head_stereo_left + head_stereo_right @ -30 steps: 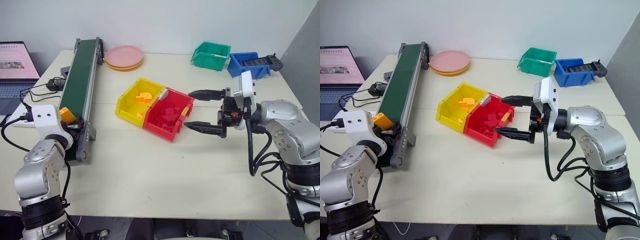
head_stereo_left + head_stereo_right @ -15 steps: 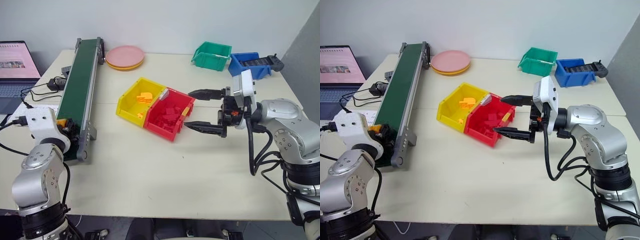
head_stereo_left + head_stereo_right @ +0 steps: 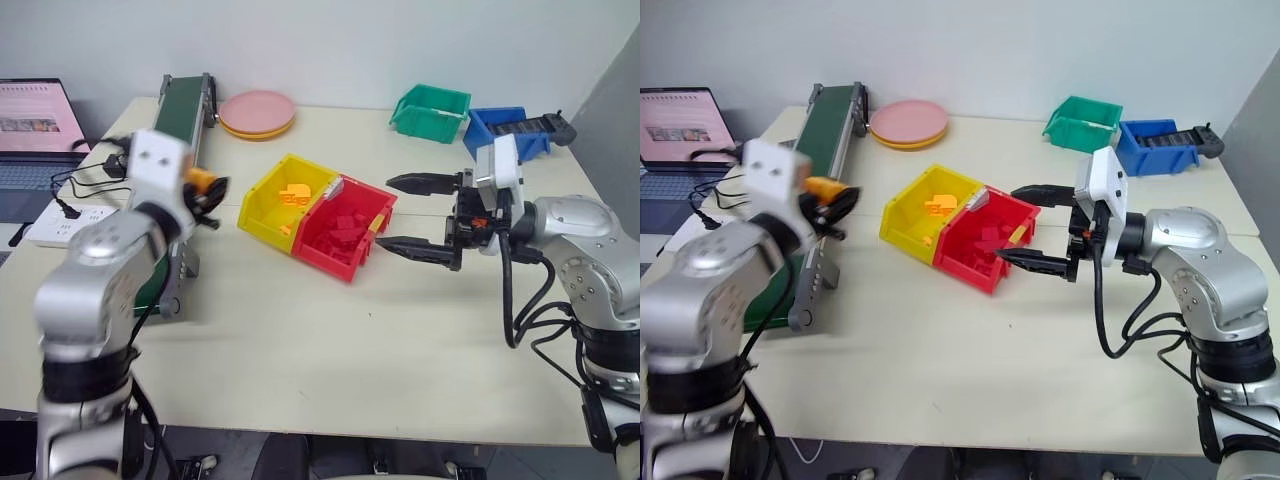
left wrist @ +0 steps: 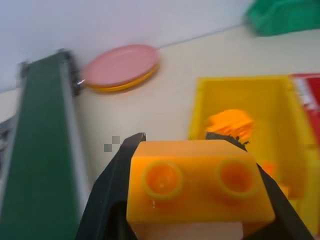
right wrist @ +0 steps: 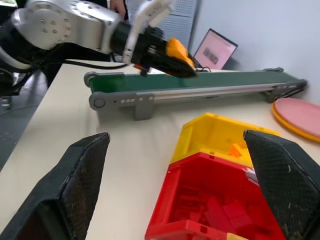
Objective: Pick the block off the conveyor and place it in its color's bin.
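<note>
The orange-yellow block (image 3: 203, 180) is held in the air, pinched between the black fingers (image 4: 107, 185) of my left gripper (image 3: 207, 190), which is shut on it. It hangs above the table between the conveyor (image 3: 172, 110) and the yellow bin (image 3: 258, 222), short of the bin's rim. In the left wrist view the block (image 4: 197, 182) sits studs-up in front of the yellow bin (image 4: 200, 107), which holds other orange pieces. My right gripper (image 3: 388, 212) stands open beside the joined red bin (image 3: 335, 258), with nothing between its fingers.
A pink plate stacked on an orange-yellow one lies at the conveyor's far end. A green bin (image 3: 430, 108) and a blue bin (image 3: 505, 128) stand at the back right. A laptop (image 3: 35, 130), a power strip (image 3: 65, 222) and cables sit left of the conveyor.
My left gripper closed on the block at the conveyor's near end, then lifted it up and to the right toward the bins. The right arm has stayed put.
</note>
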### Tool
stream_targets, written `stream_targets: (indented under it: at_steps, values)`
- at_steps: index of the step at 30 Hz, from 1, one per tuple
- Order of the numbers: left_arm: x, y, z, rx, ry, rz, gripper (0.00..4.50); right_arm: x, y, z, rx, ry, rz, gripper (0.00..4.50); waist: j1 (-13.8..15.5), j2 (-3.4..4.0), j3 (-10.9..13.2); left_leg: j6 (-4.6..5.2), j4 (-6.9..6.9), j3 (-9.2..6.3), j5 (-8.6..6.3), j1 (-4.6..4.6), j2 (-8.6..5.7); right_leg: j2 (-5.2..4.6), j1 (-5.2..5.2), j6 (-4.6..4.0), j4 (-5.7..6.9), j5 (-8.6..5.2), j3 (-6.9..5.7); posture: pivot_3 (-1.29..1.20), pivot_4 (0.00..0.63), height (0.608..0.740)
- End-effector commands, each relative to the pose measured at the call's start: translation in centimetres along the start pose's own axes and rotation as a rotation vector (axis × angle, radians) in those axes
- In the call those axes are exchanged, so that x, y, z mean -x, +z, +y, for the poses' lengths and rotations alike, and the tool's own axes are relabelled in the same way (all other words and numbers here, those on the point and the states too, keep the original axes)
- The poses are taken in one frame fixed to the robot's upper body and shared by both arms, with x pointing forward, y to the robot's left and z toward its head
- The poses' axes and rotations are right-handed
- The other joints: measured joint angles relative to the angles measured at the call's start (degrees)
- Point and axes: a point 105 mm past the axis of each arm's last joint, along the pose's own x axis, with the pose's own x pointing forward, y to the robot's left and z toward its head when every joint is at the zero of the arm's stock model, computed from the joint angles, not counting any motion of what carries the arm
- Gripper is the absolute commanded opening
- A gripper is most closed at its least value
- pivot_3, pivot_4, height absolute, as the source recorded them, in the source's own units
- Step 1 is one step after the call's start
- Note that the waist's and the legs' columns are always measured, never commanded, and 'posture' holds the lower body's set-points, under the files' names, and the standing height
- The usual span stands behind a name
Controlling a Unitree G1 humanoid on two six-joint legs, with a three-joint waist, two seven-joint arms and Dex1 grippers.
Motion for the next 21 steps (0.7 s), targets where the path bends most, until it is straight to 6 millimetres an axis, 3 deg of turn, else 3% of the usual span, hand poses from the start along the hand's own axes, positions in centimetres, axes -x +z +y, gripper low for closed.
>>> stream_targets:
  at_steps: [1, 6, 8, 17, 19, 21]
  values:
    - [-2.2, 0.1, -0.5, -0.022, -0.051, -0.017, 1.54, 0.7, 0.6, 0.3, 0.035, -0.051, 0.015, 4.50, -0.40, 0.00, 0.00, 0.00, 0.00, 0.05, 0.00, 0.00, 0.01, 0.00, -0.01, 0.00, -0.02, 0.00, 0.05, 0.00, 0.150, 0.740]
    - [-5.3, -1.5, -2.3, 0.003, -0.140, 0.014, 1.54, 1.3, -0.1, 0.5, 0.045, -0.116, 0.072, 4.50, -0.50, 0.01, 0.01, -0.01, 0.00, 0.04, 0.00, -0.16, 0.07, 0.04, -0.16, -0.02, -0.06, -0.03, 0.01, 0.00, 0.150, 0.740]
    - [-6.1, -1.5, -2.7, 0.002, -0.156, 0.010, 2.24, 1.5, -0.2, 0.5, 0.047, -0.135, 0.085, 4.50, -0.52, 0.00, 0.01, 0.00, 0.00, 0.08, 0.00, -0.16, 0.06, 0.04, -0.18, -0.02, -0.05, -0.03, 0.08, 0.00, 0.150, 0.740]
    - [-7.5, -1.0, -2.1, -0.047, -0.154, -0.003, 4.06, 1.8, -0.4, 0.9, 0.041, -0.159, 0.108, 4.50, -0.43, -0.01, 0.02, 0.01, 0.02, 0.04, 0.00, -0.17, 0.04, 0.04, -0.18, -0.02, -0.03, -0.03, 0.03, 0.00, 0.150, 0.740]
    - [-7.4, -0.8, -2.0, -0.049, -0.148, -0.011, 4.46, 1.8, -0.4, 0.9, 0.039, -0.159, 0.110, 4.50, -0.43, -0.01, 0.02, 0.01, 0.02, 0.04, 0.00, -0.17, 0.04, 0.04, -0.18, -0.02, -0.03, -0.03, 0.03, 0.00, 0.150, 0.740]
    - [-7.0, 0.0, -2.0, -0.044, -0.140, -0.045, 4.49, 1.8, -0.4, 0.9, 0.039, -0.156, 0.109, 4.50, -0.41, -0.01, 0.02, 0.01, 0.02, 0.03, 0.00, -0.19, 0.04, 0.03, -0.18, -0.02, -0.04, -0.03, 0.02, 0.00, 0.150, 0.740]
